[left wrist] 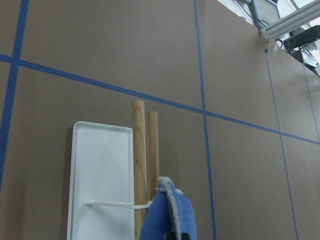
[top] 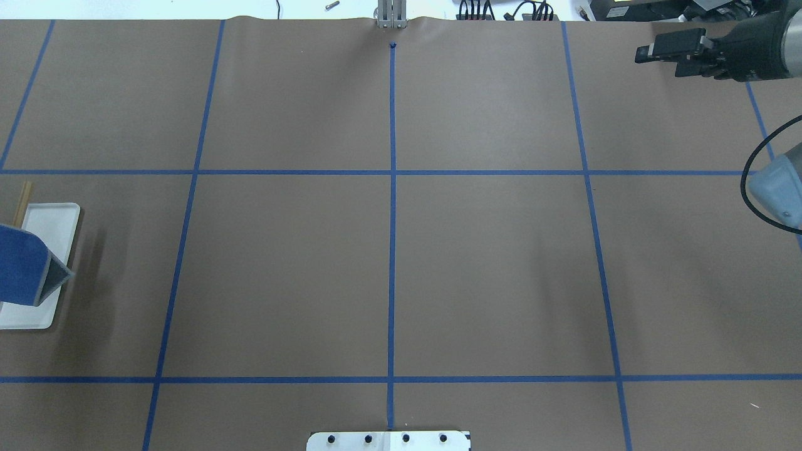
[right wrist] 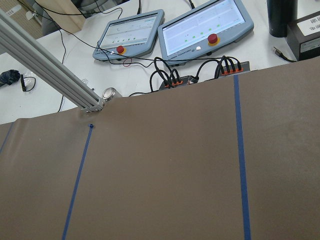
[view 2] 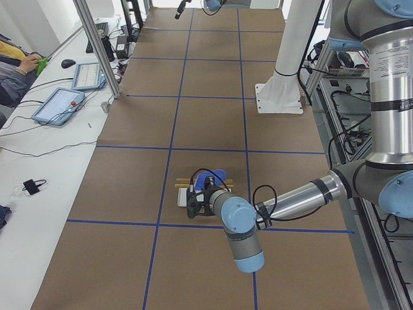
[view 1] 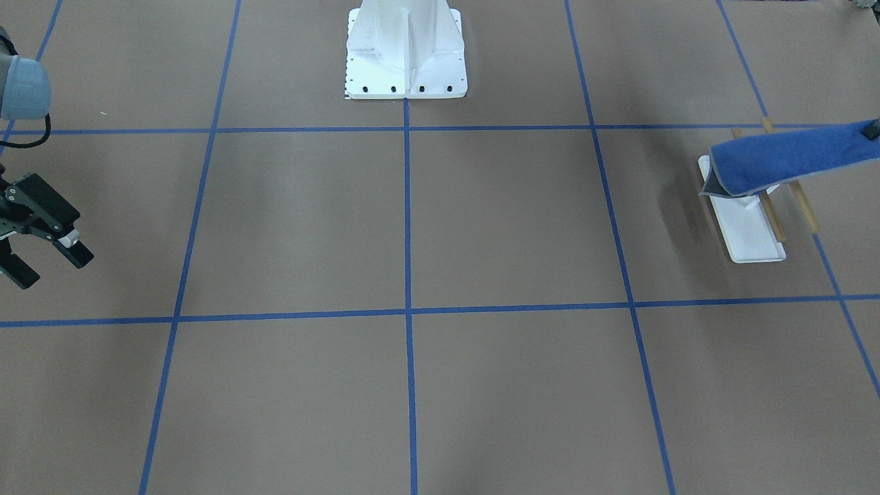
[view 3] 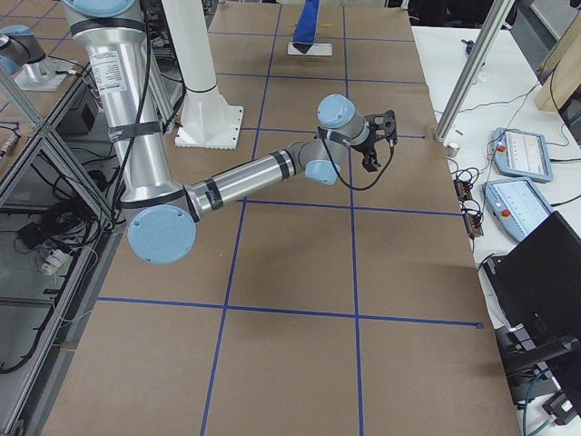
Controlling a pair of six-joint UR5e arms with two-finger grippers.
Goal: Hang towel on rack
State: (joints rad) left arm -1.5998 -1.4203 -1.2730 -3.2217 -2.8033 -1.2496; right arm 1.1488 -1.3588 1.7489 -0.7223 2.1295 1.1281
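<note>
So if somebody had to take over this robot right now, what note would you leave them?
Left gripper: shut on one end of the small bright-blue cloth towel, which already lies over the rack's bars.
Right gripper: open, empty, well away from the towel.
Small rack, white tray base and two light-wood dowel bars: upright beneath the towel.
Done: towel picked up, brought above the rack.
Left: let go.

Towel [view 1: 790, 158] over rack [view 1: 749, 230] — left end of table [view 1: 481, 220].

readable text: none | labels: none | numbers: none
</note>
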